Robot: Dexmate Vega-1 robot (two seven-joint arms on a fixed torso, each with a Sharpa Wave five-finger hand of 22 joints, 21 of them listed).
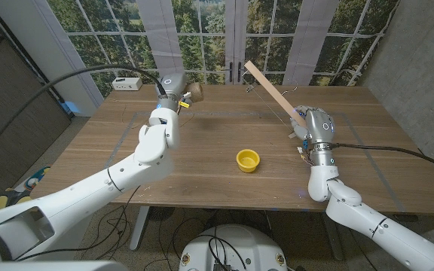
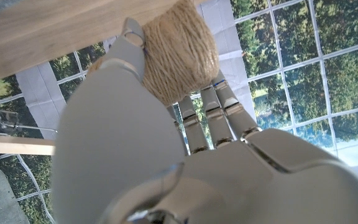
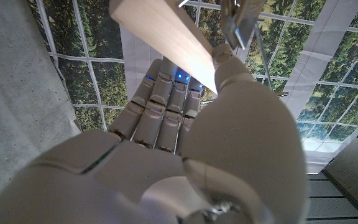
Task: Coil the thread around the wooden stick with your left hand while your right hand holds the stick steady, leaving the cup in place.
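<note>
My right hand grips the lower end of a long flat wooden stick, which slants up and back over the table's far right. In the right wrist view the stick passes between thumb and fingers, with a metal clip beside it. At the far middle-left my left hand holds a spool of tan twine above the table. The left wrist view shows the spool wrapped by the fingers. A thin thread near the stick is barely visible. The yellow cup stands mid-table between the arms.
A white power strip lies at the far left corner of the wooden table. Windows stand behind the table. Cables trail off both arms.
</note>
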